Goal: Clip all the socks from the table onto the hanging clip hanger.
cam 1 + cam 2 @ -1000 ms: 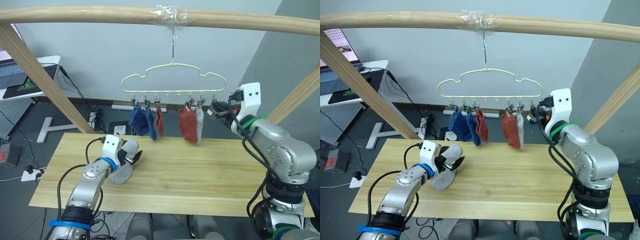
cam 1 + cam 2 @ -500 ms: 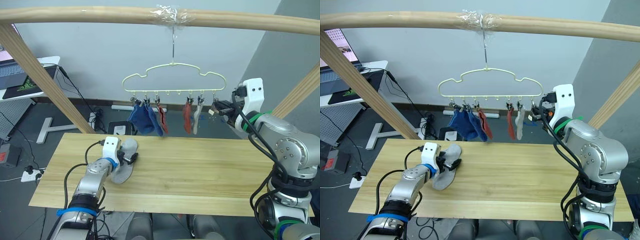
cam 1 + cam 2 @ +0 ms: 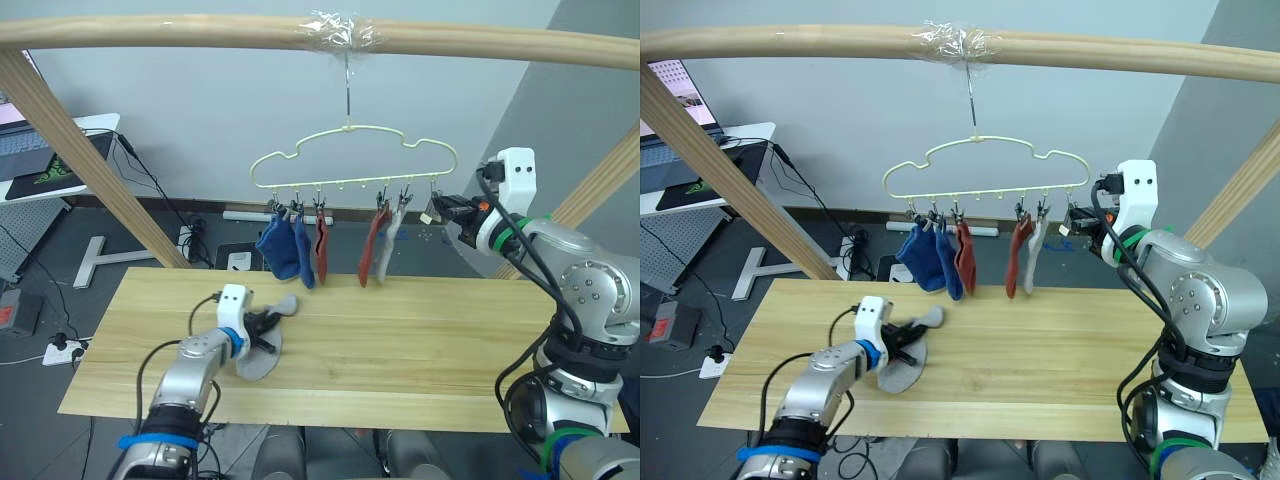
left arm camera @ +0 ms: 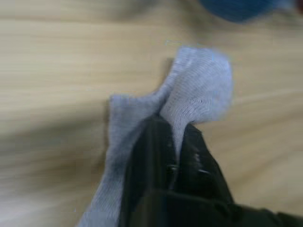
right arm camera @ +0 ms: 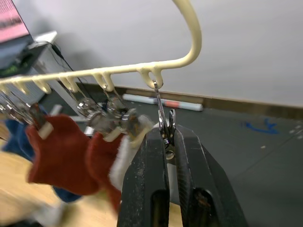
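One light grey sock, pinched.

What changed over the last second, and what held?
The left claw slid the light grey sock a little toward the right along the table, now pinching a raised fold of it. The clip hanger swung slightly right, its five hung socks swaying and the red and white pair on the right turning edge-on. The right claw stayed shut on the end clip; that clip holds no sock.
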Available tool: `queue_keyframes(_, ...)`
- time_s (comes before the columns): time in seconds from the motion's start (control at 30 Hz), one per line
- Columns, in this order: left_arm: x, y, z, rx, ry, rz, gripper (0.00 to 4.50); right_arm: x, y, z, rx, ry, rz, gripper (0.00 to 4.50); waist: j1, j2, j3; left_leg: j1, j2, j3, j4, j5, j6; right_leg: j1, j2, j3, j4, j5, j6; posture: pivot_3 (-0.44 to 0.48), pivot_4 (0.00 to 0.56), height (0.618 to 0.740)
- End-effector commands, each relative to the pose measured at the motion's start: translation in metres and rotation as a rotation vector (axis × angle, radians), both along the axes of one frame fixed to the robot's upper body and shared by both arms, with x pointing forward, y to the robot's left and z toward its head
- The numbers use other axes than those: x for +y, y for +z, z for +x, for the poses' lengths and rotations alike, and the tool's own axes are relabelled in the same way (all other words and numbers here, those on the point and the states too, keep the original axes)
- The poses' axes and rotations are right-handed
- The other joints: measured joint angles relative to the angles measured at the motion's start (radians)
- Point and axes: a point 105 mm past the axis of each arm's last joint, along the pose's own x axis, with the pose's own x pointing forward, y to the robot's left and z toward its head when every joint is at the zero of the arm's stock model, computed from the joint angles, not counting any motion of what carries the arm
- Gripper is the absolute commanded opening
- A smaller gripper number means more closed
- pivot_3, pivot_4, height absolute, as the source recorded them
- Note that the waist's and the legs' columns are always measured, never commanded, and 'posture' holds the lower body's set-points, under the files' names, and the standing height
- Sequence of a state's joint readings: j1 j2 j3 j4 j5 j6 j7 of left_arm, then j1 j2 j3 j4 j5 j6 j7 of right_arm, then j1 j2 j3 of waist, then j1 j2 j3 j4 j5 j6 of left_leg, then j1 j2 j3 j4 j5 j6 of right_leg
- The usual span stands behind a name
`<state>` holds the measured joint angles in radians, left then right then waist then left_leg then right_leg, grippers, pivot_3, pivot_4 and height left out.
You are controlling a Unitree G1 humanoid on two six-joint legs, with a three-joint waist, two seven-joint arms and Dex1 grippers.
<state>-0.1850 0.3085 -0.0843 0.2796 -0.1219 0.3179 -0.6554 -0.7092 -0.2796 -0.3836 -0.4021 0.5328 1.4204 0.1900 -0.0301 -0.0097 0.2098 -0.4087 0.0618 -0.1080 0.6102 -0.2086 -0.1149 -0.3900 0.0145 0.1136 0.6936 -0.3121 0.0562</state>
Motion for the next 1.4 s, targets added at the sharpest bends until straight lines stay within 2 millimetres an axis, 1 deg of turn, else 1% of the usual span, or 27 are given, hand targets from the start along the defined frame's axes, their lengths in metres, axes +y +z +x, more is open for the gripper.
queue_keyframes(0.03, -0.054, 0.050, 0.003, -0.157, -0.120, -0.169, 0.06, -0.005, 0.016, -0.001, -0.021, -0.013, 0.044, 0.00, 0.000, 0.000, 0.001, 0.000, 0.000, 0.000, 0.000, 0.000, 0.000, 0.000, 0.000, 0.000, 0.000, 0.000, 0.000, 0.037, 0.192, 0.740)
queue_keyframes(0.07, -0.076, 0.069, 0.002, -0.200, -0.159, -0.237, 0.06, -0.006, 0.019, -0.001, -0.009, -0.014, 0.062, 0.00, 0.001, 0.000, 0.001, -0.001, 0.000, 0.000, 0.000, 0.000, 0.000, 0.000, 0.000, 0.000, 0.000, 0.000, 0.000, 0.037, 0.192, 0.740)
queue_keyframes(0.1, -0.094, 0.087, 0.001, -0.243, -0.188, -0.294, 0.06, -0.007, 0.021, 0.000, 0.009, -0.014, 0.084, 0.00, 0.002, 0.000, 0.001, -0.002, 0.000, -0.001, 0.000, 0.000, 0.000, -0.001, 0.000, 0.000, 0.000, 0.000, 0.000, 0.037, 0.192, 0.740)
queue_keyframes(0.13, -0.104, 0.098, 0.000, -0.268, -0.205, -0.326, 0.06, -0.006, 0.022, 0.000, 0.023, -0.013, 0.099, 0.00, 0.002, 0.000, 0.001, -0.002, -0.001, 0.000, 0.000, 0.000, 0.000, -0.001, 0.000, 0.000, -0.001, 0.000, 0.000, 0.037, 0.192, 0.740)
queue_keyframes(0.2, -0.114, 0.112, -0.002, -0.295, -0.223, -0.368, 0.06, -0.006, 0.023, 0.000, 0.041, -0.012, 0.121, 0.00, 0.000, 0.000, 0.001, -0.002, 0.000, 0.000, 0.000, 0.000, 0.000, 0.000, 0.000, 0.000, -0.001, 0.000, 0.000, 0.037, 0.192, 0.740)
queue_keyframes(0.3, -0.143, 0.146, -0.002, -0.378, -0.268, -0.458, 0.06, -0.005, 0.022, 0.003, 0.061, -0.021, 0.200, 0.00, -0.008, 0.000, 0.001, -0.001, 0.000, 0.000, -0.001, 0.000, 0.000, 0.000, 0.000, 0.000, -0.001, 0.000, 0.000, 0.020, 0.191, 0.740)
queue_keyframes(0.37, -0.151, 0.156, 0.002, -0.398, -0.257, -0.479, 0.06, -0.005, 0.022, 0.004, 0.066, -0.021, 0.217, 0.00, -0.007, 0.001, 0.001, -0.001, 0.000, 0.000, -0.001, 0.000, 0.000, 0.000, 0.000, 0.000, -0.002, 0.000, 0.000, 0.020, 0.191, 0.740)
queue_keyframes(0.43, -0.154, 0.163, 0.009, -0.415, -0.238, -0.489, 0.06, -0.004, 0.023, 0.004, 0.067, -0.020, 0.231, 0.00, -0.007, 0.001, 0.001, -0.002, 0.000, 0.000, -0.001, 0.000, 0.000, 0.000, 0.000, 0.000, -0.004, 0.000, 0.000, 0.014, 0.190, 0.740)
queue_keyframes(0.53, -0.157, 0.166, 0.013, -0.430, -0.246, -0.467, 0.06, -0.002, 0.024, 0.004, 0.067, -0.021, 0.250, 0.00, -0.008, 0.001, 0.001, -0.003, -0.001, 0.000, -0.001, 0.000, 0.000, 0.000, 0.000, 0.000, -0.005, 0.000, 0.000, 0.007, 0.191, 0.740)
queue_keyframes(0.77, -0.162, 0.158, 0.018, -0.425, -0.263, -0.407, 0.06, 0.004, 0.027, 0.001, 0.063, -0.002, 0.277, 0.00, -0.013, 0.001, 0.001, -0.005, 0.000, 0.000, -0.001, 0.000, 0.001, -0.001, 0.000, -0.001, -0.007, 0.000, 0.000, -0.003, 0.190, 0.740)
queue_keyframes(0.93, -0.163, 0.160, 0.025, -0.418, -0.226, -0.411, 0.06, 0.007, 0.028, -0.002, 0.066, 0.007, 0.274, 0.00, -0.014, 0.001, 0.001, -0.006, 0.000, 0.000, -0.001, 0.000, 0.001, -0.001, 0.000, -0.002, -0.008, 0.000, 0.000, -0.009, 0.183, 0.740)
queue_keyframes(1.13, -0.165, 0.173, 0.032, -0.459, -0.208, -0.448, 0.06, 0.009, 0.025, -0.006, 0.075, 0.019, 0.270, 0.00, -0.018, 0.001, 0.001, -0.008, 0.000, 0.000, -0.001, 0.000, 0.001, -0.001, 0.000, -0.003, -0.010, 0.000, 0.000, -0.009, 0.183, 0.740)
queue_keyframes(1.33, -0.167, 0.180, 0.034, -0.476, -0.199, -0.478, 0.06, 0.009, 0.025, -0.006, 0.086, 0.023, 0.272, 0.00, -0.024, 0.001, 0.001, -0.008, 0.000, 0.000, -0.002, 0.000, 0.001, -0.001, 0.000, -0.003, -0.011, 0.000, 0.000, -0.012, 0.177, 0.740)
queue_keyframes(1.4, -0.167, 0.180, 0.032, -0.475, -0.202, -0.478, 0.06, 0.009, 0.026, -0.006, 0.088, 0.021, 0.276, 0.00, -0.024, 0.001, 0.001, -0.008, 0.000, 0.000, -0.002, 0.000, 0.001, -0.001, 0.000, -0.003, -0.011, 0.000, 0.000, -0.012, 0.177, 0.740)
